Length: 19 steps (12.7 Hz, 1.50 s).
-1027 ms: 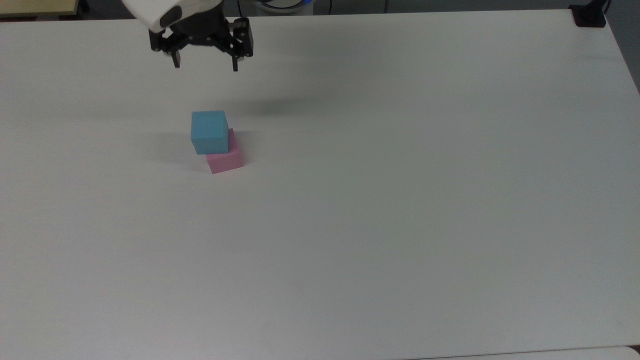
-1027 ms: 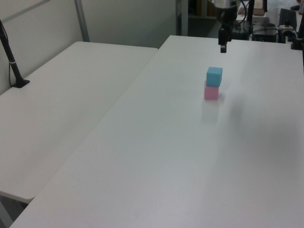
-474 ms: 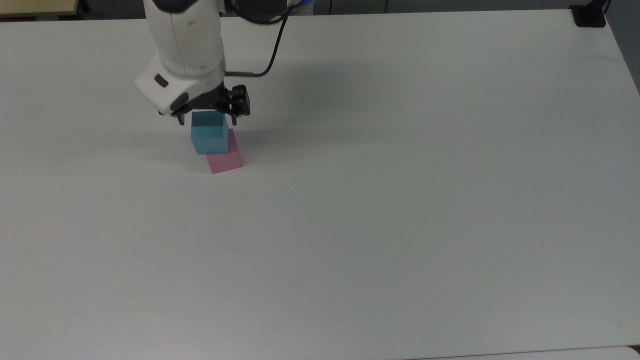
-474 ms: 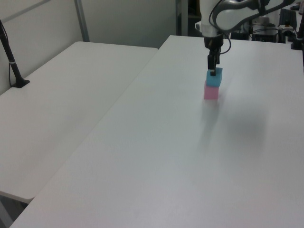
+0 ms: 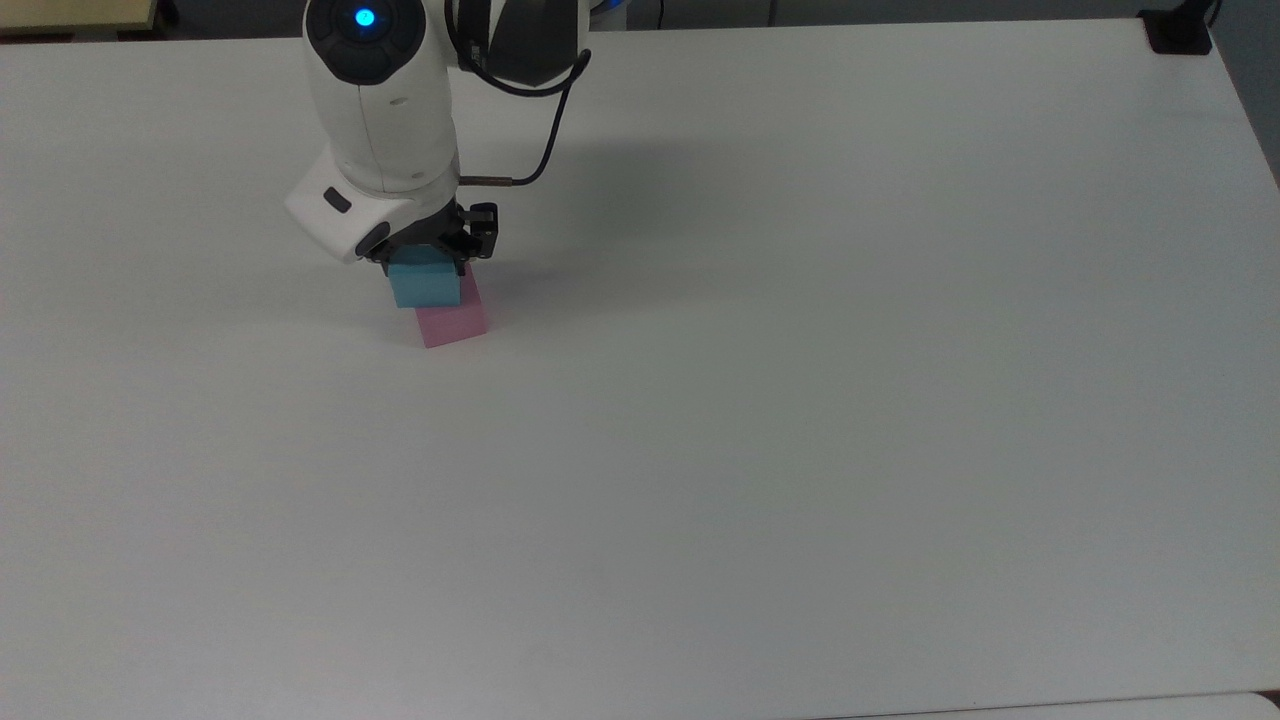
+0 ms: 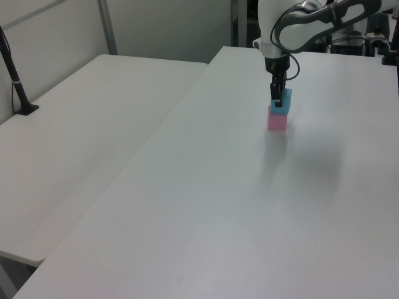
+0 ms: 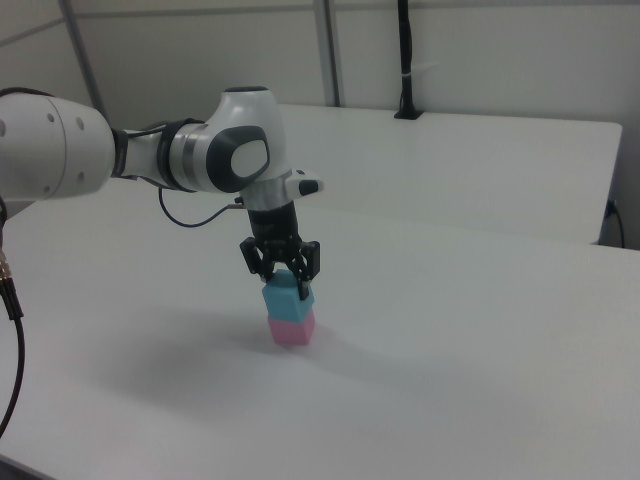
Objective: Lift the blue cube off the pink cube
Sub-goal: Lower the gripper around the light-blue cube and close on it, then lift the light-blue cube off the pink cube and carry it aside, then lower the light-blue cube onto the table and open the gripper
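Observation:
The blue cube (image 5: 425,287) sits on the pink cube (image 5: 456,322), set back toward the top view's upper left so that part of the pink top shows. My gripper (image 5: 424,265) has come down over the stack, open, with one finger on each side of the blue cube. In the right view the black fingers (image 7: 304,288) straddle the blue cube (image 7: 284,296) above the pink cube (image 7: 292,331). Seen in the left view, the gripper (image 6: 275,99) covers part of the blue cube (image 6: 284,103), and the pink cube (image 6: 277,121) stays on the table.
The white table (image 5: 800,400) stretches wide around the stack. A black cable (image 5: 545,140) loops off the arm's wrist. A second white table (image 6: 93,124) with a black post (image 6: 15,81) stands alongside. A black mount (image 5: 1180,35) sits at the top view's far right corner.
The gripper came from high behind the stack, moved forward and down, and now has its fingers lowered around the blue cube. Both cubes have stayed where they were.

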Motion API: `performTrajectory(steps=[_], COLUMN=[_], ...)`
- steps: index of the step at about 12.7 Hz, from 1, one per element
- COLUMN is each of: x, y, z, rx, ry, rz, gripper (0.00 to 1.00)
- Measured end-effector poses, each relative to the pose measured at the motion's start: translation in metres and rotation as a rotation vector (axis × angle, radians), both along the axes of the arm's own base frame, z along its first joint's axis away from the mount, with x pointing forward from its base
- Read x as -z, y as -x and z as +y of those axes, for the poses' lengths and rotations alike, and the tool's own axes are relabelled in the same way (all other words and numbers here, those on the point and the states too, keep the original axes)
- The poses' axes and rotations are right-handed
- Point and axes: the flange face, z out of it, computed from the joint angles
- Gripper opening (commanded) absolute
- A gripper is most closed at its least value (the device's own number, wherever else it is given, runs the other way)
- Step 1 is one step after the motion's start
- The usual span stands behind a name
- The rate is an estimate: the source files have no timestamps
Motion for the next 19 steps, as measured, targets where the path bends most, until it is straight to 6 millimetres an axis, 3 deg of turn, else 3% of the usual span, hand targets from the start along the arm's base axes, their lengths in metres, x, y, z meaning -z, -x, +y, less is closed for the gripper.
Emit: performTrajectory(steps=[4,7,10,12,15,19], x=[-0.017,-0.034,-0.038,-0.029,0.002,0.043], y=[0.0,0.001,0.002,-0.003,-0.01,-0.005], z=[-0.008,-0.035,-0.064,-0.083,-0.118,-0.171], rx=[0.01,0.008,0.017,0.031,0.048,0.053], ry=[0.004,0.016,0.027,0.037,0.054,0.064], rz=[-0.03,-0.053,-0.082,-0.131,-0.189,-0.179], gripper=[0.15,0.15,0.15,0.15,0.15,0.16])
